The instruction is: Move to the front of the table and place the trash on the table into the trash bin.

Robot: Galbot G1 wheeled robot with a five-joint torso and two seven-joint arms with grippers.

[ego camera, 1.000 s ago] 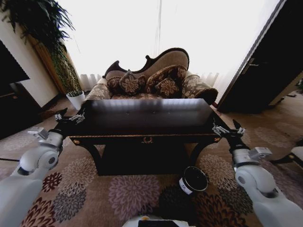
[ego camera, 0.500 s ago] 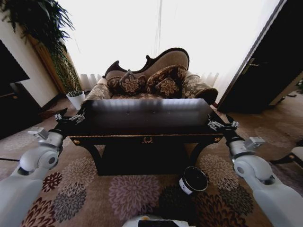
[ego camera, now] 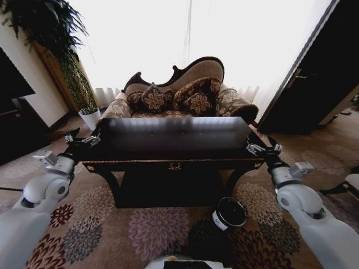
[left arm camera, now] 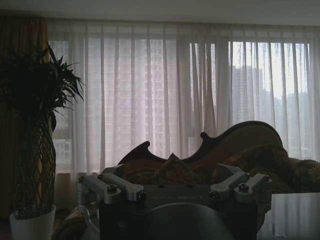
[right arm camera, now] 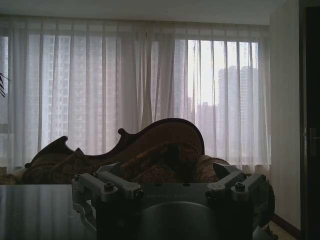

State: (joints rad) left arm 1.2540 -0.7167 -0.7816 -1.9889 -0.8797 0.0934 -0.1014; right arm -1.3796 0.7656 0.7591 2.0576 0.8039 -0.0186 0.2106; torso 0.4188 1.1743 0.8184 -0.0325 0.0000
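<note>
Held the left gripper (ego camera: 83, 138) open, fingers spread, just beside the left front corner of the table (ego camera: 174, 140), about level with its top. Held the right gripper (ego camera: 262, 147) open too, just beside the right front corner, likewise near the level of the top. Gripped nothing in either, and touched nothing with either.

Faced the long front edge of the table squarely, with the small gold ornament (ego camera: 175, 165) on the apron near the middle of the head view. Saw the top as dark and glossy, mirroring the bright window.

Found the trash bin (ego camera: 229, 213) on the flowered carpet (ego camera: 148, 230) in front of the table, toward its right front leg, near the right arm and well apart from the left gripper. Saw into its open mouth from above and noted a white label on its side.

Beyond the table, made out a carved sofa (ego camera: 179, 89) with patterned cushions and sheer curtains (left arm camera: 150, 90) behind it. Noted a white plant pot (ego camera: 90, 117) on the floor off the table's far left corner. Looked from both wrist cameras past the gripper bodies toward the sofa and curtains.
</note>
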